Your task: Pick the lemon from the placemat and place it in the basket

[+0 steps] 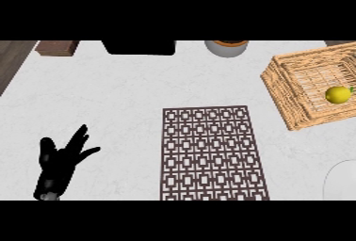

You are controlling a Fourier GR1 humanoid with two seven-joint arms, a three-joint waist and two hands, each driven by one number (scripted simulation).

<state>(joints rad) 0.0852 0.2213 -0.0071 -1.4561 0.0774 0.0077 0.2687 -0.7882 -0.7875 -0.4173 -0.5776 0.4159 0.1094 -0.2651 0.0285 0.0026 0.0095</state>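
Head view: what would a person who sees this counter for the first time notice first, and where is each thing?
The yellow lemon catches the eye first: it lies inside the wicker basket at the right edge of the counter. Next comes the dark patterned placemat in the lower middle, with nothing on it. At the lower left the black left hand rests open, its fingers pointing up.

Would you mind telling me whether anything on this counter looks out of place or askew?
Nothing looks spilled or damaged. The wicker basket sits at an angle to the placemat, near the right edge, with the lemon inside it. The left robot hand rests open at lower left.
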